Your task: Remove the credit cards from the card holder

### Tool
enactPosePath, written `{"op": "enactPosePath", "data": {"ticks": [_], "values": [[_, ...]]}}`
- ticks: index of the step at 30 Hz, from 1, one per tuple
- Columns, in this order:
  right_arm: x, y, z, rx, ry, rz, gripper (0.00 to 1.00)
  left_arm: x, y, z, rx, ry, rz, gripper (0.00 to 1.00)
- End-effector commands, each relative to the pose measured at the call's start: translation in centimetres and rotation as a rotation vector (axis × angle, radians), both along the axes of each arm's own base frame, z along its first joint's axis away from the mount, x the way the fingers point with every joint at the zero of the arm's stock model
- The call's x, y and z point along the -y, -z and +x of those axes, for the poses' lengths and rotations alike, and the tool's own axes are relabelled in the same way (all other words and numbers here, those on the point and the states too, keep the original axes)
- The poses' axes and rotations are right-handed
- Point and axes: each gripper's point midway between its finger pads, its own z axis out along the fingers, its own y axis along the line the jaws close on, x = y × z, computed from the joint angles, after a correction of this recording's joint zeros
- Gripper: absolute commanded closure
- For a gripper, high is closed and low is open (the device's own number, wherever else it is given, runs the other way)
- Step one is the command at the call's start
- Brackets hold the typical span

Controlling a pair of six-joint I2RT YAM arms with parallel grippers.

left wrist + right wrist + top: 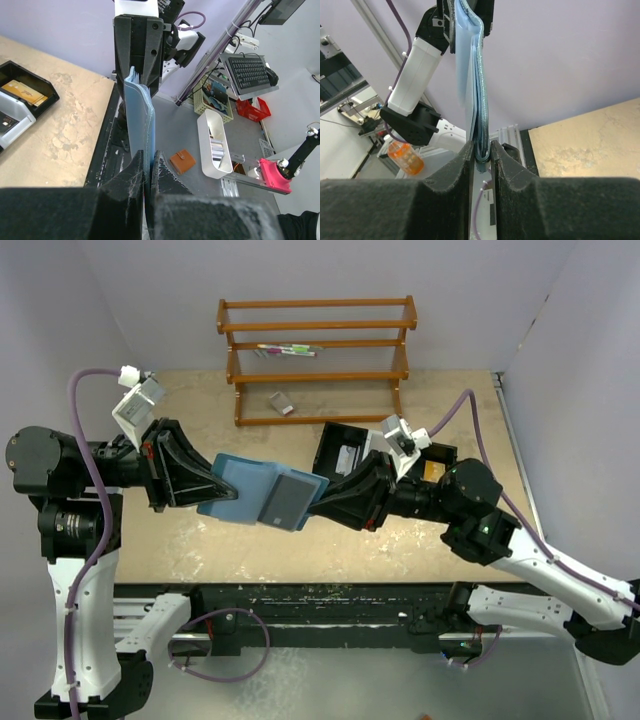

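The teal-blue card holder point(240, 483) hangs unfolded above the table's near middle, held by my left arm alone. My left gripper point(222, 492) is shut on its left edge; the left wrist view shows the thin blue flap point(137, 115) pinched between my fingers point(148, 161). A dark grey credit card point(290, 500) lies flat against the holder's right half. My right gripper point(322, 492) has its jaws part open on either side of the holder's right edge point(481, 145), around the layered blue rim point(472, 75). Whether the card itself is between those jaws, I cannot tell.
A black compartment tray point(345, 447) sits on the table behind my right gripper, with an orange-brown item point(432, 470) in it. A wooden rack point(318, 350) stands at the back, and a small grey object point(283, 403) lies at its foot.
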Motion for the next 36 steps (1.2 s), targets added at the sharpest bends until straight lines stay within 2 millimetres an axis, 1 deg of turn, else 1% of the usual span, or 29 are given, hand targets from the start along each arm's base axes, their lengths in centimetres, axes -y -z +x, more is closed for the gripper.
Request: {"op": "enactPosePath", "data": {"ticks": [1, 8, 11, 15, 17, 21, 22, 28, 30, 33, 35, 36], "values": [[0.5, -3.1, 0.4, 0.048, 0.042, 0.096, 0.76, 0.0, -1.0, -0.3, 0.051, -0.01, -0.006, 1.0], [-0.1, -3.7, 0.2, 0.045, 0.012, 0.126, 0.69, 0.0, -0.5, 0.0, 0.045, -0.008, -0.004, 1.0], [-0.1, -3.5, 0.0, 0.039, -0.002, 0.129, 0.61, 0.0, -0.1, 0.3, 0.048, -0.011, -0.003, 1.0], [0.0, -3.7, -0.4, 0.032, -0.024, 0.155, 0.56, 0.0, 0.2, 0.8, 0.055, -0.027, -0.004, 1.0], [-0.3, -3.6, -0.2, 0.02, -0.023, 0.152, 0.55, 0.0, 0.4, 1.0, 0.064, -0.035, -0.005, 1.0], [-1.4, -2.7, 1.5, -0.038, 0.032, 0.099, 0.53, 0.0, 0.5, 0.8, 0.075, -0.031, -0.003, 1.0], [-1.6, -2.3, 2.2, -0.059, 0.066, 0.084, 0.52, 0.0, 0.5, 0.7, 0.076, -0.03, -0.002, 1.0], [-2.0, -0.2, 5.6, -0.185, 0.225, 0.019, 0.49, 0.0, 0.5, 0.4, 0.081, -0.028, 0.0, 1.0], [-2.2, 0.3, 6.1, -0.204, 0.249, -0.002, 0.49, 0.0, 0.4, 0.4, 0.081, -0.027, 0.0, 1.0], [-2.3, 0.5, 7.0, -0.24, 0.289, -0.016, 0.5, 0.0, 0.4, 0.4, 0.085, -0.027, 0.0, 1.0], [-2.3, -0.1, 6.8, -0.236, 0.278, 0.0, 0.5, 0.0, 0.4, 0.2, 0.085, -0.026, 0.0, 1.0], [-2.4, -0.4, 6.4, -0.228, 0.254, 0.016, 0.51, 0.0, 0.5, 0.2, 0.084, -0.025, 0.001, 1.0]]}}
